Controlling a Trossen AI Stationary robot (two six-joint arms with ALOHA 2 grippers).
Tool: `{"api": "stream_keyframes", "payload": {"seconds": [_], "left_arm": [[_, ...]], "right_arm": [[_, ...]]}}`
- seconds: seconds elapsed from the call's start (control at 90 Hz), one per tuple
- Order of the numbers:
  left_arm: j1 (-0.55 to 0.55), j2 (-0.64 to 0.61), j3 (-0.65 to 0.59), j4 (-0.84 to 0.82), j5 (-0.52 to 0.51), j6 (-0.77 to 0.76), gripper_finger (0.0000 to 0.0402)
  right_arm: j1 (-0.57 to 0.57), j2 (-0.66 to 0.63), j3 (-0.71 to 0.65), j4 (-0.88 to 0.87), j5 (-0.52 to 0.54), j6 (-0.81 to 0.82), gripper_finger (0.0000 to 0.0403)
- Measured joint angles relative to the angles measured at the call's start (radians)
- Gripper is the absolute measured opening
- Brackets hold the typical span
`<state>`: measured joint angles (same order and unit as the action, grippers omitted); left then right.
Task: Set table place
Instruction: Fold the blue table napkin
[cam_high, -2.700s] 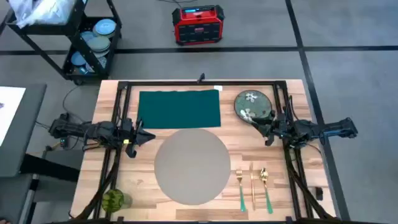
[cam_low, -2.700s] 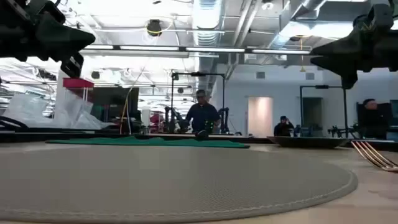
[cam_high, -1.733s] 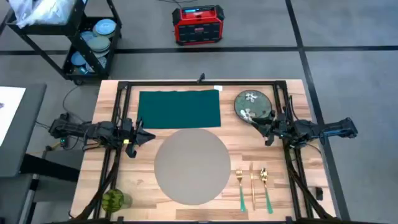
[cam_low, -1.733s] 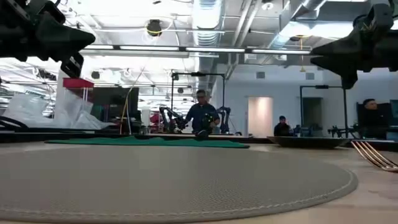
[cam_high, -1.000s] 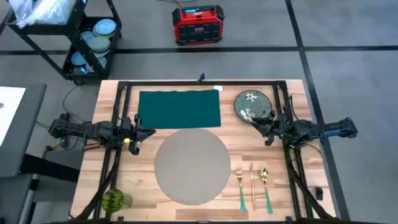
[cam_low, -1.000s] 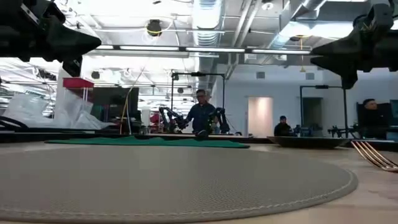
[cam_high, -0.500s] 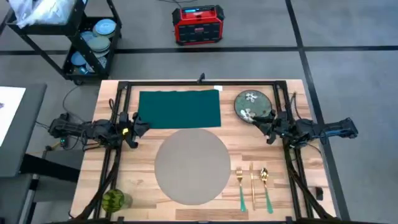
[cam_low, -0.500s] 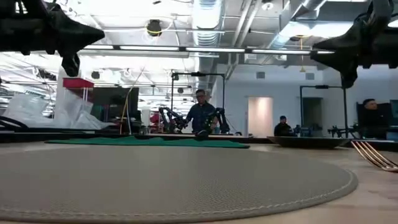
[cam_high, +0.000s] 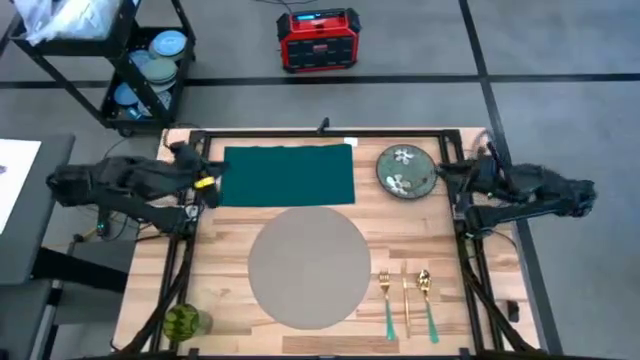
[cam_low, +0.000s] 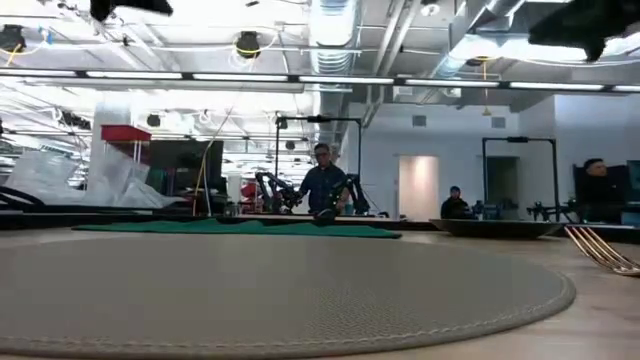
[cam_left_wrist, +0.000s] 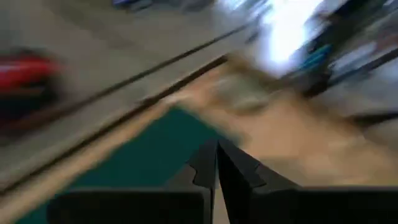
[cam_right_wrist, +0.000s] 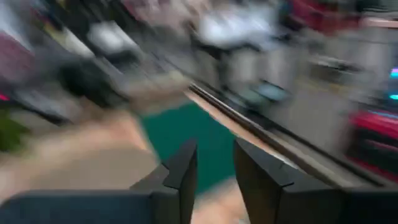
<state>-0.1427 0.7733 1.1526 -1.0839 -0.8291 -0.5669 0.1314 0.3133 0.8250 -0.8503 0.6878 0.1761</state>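
One placemat (cam_high: 309, 267), one napkin (cam_high: 289, 175), one plate (cam_high: 405, 169), three utensils (cam_high: 406, 301).
Left gripper (cam_high: 209, 183) closed, empty, at napkin's edge; right gripper (cam_high: 446, 178) slightly parted, empty, beside plate.

Pale wood tabletop (cam_high: 225, 300) with a black frame; at its centre a plain grey-taupe round placemat (cam_high: 310, 266). Far of it lies a dark green napkin (cam_high: 288, 175); to the right a dark plate (cam_high: 405, 169) patterned with white flowers. Near right, gold cutlery (cam_high: 407, 300), two pieces green-handled

Left tool (cam_high: 207, 183) raised, fingers pressed together; right tool (cam_high: 447, 172) raised, fingers slightly parted.
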Motion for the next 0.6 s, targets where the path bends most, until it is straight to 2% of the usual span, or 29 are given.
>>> {"api": "stream_keyframes", "payload": {"seconds": [0.056, 0.111, 0.189, 0.244, 0.422, 0.6], "left_arm": [[0.036, 0.058, 0.048, -0.128, -0.057, -0.153, 0.0], [0.084, 0.089, 0.065, -0.24, -0.056, -0.316, 0.0], [0.151, 0.116, 0.039, -0.403, 0.041, -0.453, 0.0], [0.193, 0.119, -0.007, -0.459, 0.121, -0.521, 0.0], [0.312, 0.075, -0.17, -0.234, 0.254, -0.515, 0.0012], [0.468, 0.075, -0.293, -0.072, 0.413, -0.459, 0.0059]], "right_arm": [[-0.01, 0.071, 0.087, -0.091, 0.031, -0.001, 0.0069], [-0.024, 0.135, 0.141, -0.165, 0.042, 0.005, 0.0065], [-0.056, 0.211, 0.168, -0.209, 0.063, 0.028, 0.0065], [-0.086, 0.258, 0.165, -0.239, 0.072, 0.05, 0.0067], [-0.221, 0.373, 0.159, -0.294, 0.07, 0.159, 0.0098], [-0.354, 0.416, 0.158, -0.19, 0.023, 0.175, 0.0157]]}}
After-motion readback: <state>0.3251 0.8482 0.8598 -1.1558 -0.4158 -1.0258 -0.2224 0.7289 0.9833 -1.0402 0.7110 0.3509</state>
